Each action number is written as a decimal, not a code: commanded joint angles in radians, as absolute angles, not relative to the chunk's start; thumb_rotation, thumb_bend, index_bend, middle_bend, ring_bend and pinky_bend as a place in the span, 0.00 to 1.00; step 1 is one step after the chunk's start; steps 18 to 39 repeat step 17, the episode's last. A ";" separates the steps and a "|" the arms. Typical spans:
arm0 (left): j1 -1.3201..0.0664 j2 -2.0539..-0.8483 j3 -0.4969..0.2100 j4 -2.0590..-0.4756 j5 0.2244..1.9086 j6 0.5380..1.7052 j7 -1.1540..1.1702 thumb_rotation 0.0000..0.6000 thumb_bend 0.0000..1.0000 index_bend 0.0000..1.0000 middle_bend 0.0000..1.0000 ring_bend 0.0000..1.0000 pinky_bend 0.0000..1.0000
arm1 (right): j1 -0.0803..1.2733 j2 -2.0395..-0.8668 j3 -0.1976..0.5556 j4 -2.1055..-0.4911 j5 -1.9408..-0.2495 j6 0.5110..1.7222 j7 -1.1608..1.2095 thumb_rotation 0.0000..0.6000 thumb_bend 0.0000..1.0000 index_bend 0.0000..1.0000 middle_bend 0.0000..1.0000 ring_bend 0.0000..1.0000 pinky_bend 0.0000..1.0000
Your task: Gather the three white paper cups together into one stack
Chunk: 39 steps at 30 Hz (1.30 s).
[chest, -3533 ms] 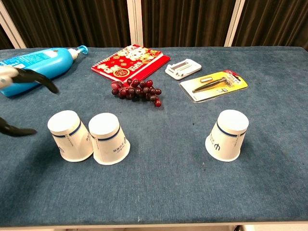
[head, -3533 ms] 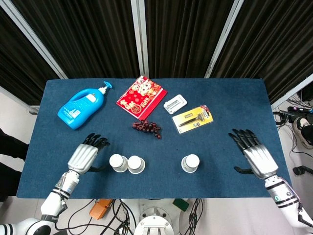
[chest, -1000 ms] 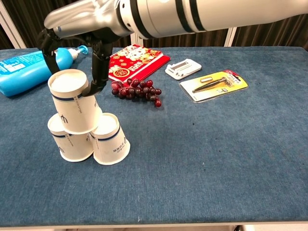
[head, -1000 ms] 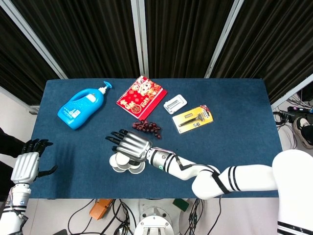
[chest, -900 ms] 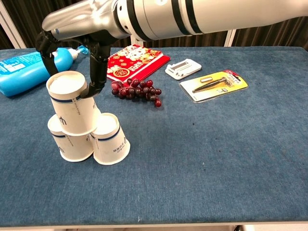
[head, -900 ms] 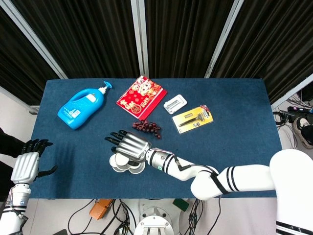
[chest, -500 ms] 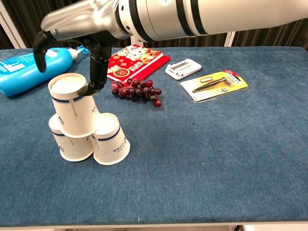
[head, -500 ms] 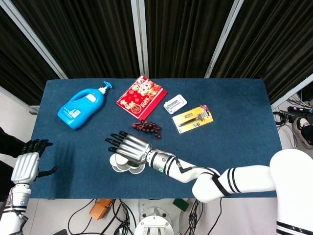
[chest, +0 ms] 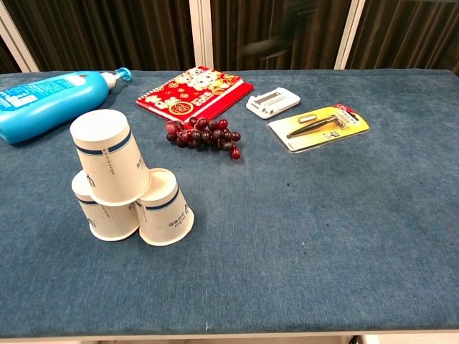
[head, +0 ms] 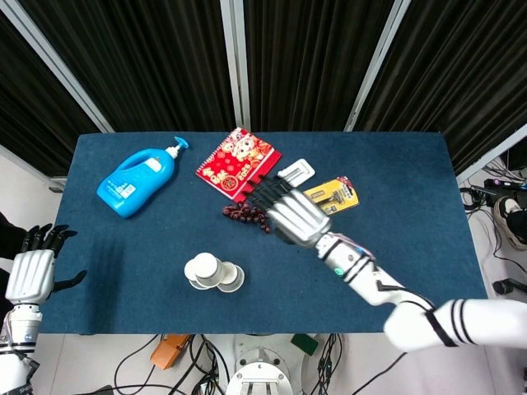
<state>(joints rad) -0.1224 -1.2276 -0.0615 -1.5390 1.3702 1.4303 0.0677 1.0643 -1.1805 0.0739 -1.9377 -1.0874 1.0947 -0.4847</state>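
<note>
**Three cups bunched at the near left of the table**

On the blue table [chest: 301, 236], toward its near left, three white paper cups sit together, all upside down. Two stand side by side on the cloth, touching: the left cup [chest: 97, 211] and the right cup [chest: 166, 209]. The top cup [chest: 107, 166] rests level on the pair, partly on the left one and partly on the right one. From the head view the same cluster shows as three round bases pressed close [head: 212, 271].

The right hand [head: 290, 216] hangs above the middle of the table, over the far side of the cups and well apart from them, near the grapes [chest: 202, 136]. Its fingers [head: 262, 194] are spread and stretched out, and it holds nothing. The left hand [head: 29, 276] is off the table's left edge, fingers apart and pointing level toward the far side, also holding nothing.

Farther back on the table lie a blue pump bottle [chest: 50, 100] on its side at the far left, a red notebook [chest: 195, 92] beside it, a small white packet [chest: 272, 102], and a yellow carded razor [chest: 319, 127] to the right. The grapes lie just in front of the notebook.
</note>
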 commanded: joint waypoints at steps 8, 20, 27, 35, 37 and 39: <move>-0.113 -1.213 -0.062 -1.517 1.434 1.479 0.043 1.00 0.15 0.23 0.14 0.07 0.00 | 0.473 -1.041 -0.166 -1.811 -1.359 1.626 -0.156 1.00 0.39 0.00 0.01 0.00 0.08; -0.069 -1.198 -0.031 -1.575 1.445 1.517 0.081 1.00 0.15 0.21 0.14 0.07 0.00 | 0.267 -1.085 -0.171 -1.661 -1.382 1.708 0.024 1.00 0.39 0.00 0.00 0.00 0.05; -0.069 -1.198 -0.031 -1.575 1.445 1.517 0.081 1.00 0.15 0.21 0.14 0.07 0.00 | 0.267 -1.085 -0.171 -1.661 -1.382 1.708 0.024 1.00 0.39 0.00 0.00 0.00 0.05; -0.069 -1.198 -0.031 -1.575 1.445 1.517 0.081 1.00 0.15 0.21 0.14 0.07 0.00 | 0.267 -1.085 -0.171 -1.661 -1.382 1.708 0.024 1.00 0.39 0.00 0.00 0.00 0.05; -0.069 -1.198 -0.031 -1.575 1.445 1.517 0.081 1.00 0.15 0.21 0.14 0.07 0.00 | 0.267 -1.085 -0.171 -1.661 -1.382 1.708 0.024 1.00 0.39 0.00 0.00 0.00 0.05; -0.069 -1.198 -0.031 -1.575 1.445 1.517 0.081 1.00 0.15 0.21 0.14 0.07 0.00 | 0.267 -1.085 -0.171 -1.661 -1.382 1.708 0.024 1.00 0.39 0.00 0.00 0.00 0.05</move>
